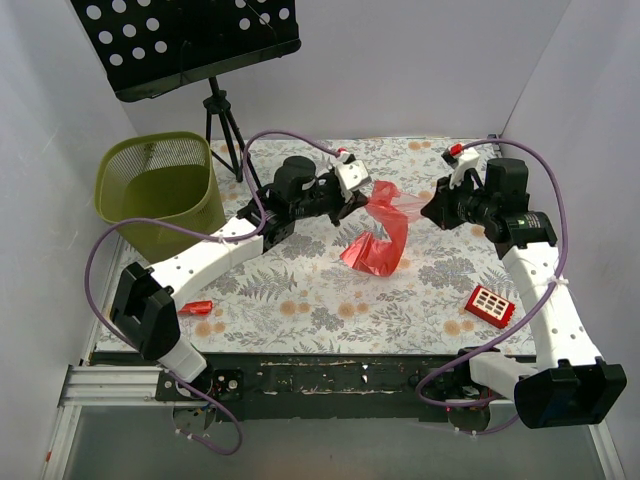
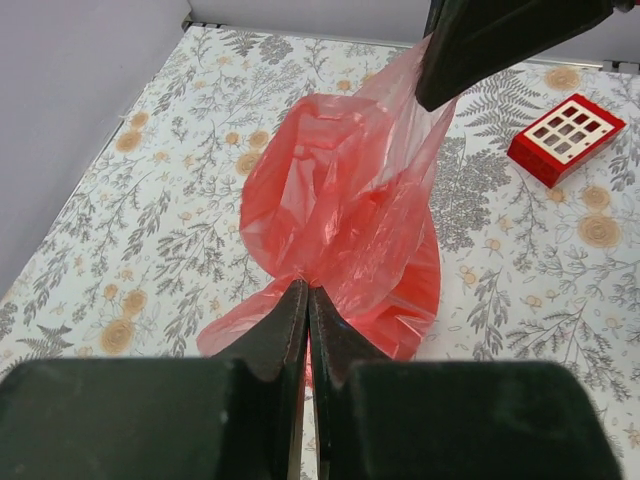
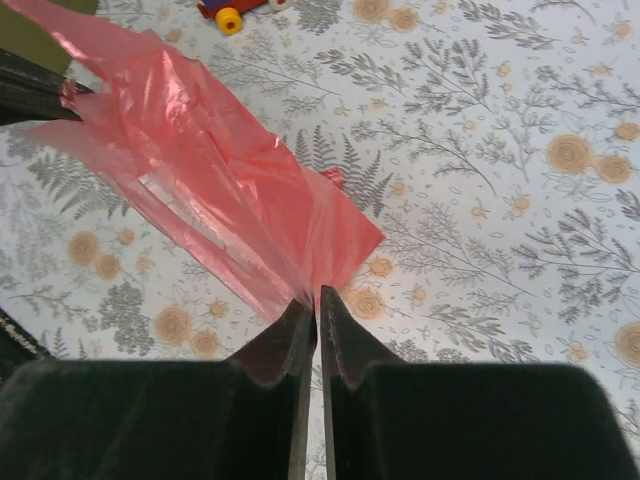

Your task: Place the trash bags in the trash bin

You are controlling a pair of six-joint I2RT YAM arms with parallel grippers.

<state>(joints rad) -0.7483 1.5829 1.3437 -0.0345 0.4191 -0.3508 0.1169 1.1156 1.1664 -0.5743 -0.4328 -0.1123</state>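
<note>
A red-pink translucent trash bag (image 1: 385, 232) hangs stretched between my two grippers above the middle of the floral table, its lower part drooping to the cloth. My left gripper (image 1: 366, 198) is shut on one edge of the bag (image 2: 345, 215). My right gripper (image 1: 428, 210) is shut on the opposite edge (image 3: 215, 175). The olive-green mesh trash bin (image 1: 158, 192) stands upright at the back left, away from both grippers; only its green corner (image 3: 35, 35) shows in the right wrist view.
A small red block with white grid squares (image 1: 490, 306) lies at the right front; it also shows in the left wrist view (image 2: 565, 138). A small red stick (image 1: 196, 306) lies at the left front. A black perforated music stand (image 1: 190, 40) on a tripod stands behind the bin.
</note>
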